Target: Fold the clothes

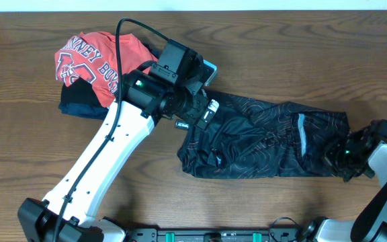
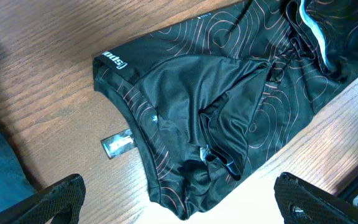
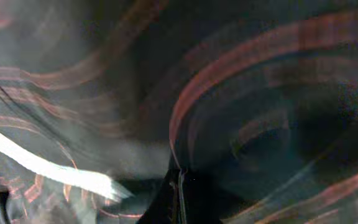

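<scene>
The clothes, a black jersey (image 1: 267, 141) with thin wavy lines, lie crumpled in a long strip across the middle of the table. My left gripper (image 1: 207, 111) hovers over the jersey's left end, open wide. In the left wrist view its fingers (image 2: 61, 196) stand far apart above the jersey (image 2: 216, 106), with nothing between them (image 2: 180, 198). My right gripper (image 1: 339, 156) sits at the jersey's right end. In the right wrist view its jaws (image 3: 179, 193) are pressed together on a thin fold of the jersey (image 3: 260, 93), which fills the frame.
A red T-shirt (image 1: 96, 57) with white lettering lies on a navy folded garment (image 1: 79, 106) at the back left, beside the left arm. A small silver tag (image 2: 118, 144) lies on the wood next to the jersey's hem. Bare table runs along the front.
</scene>
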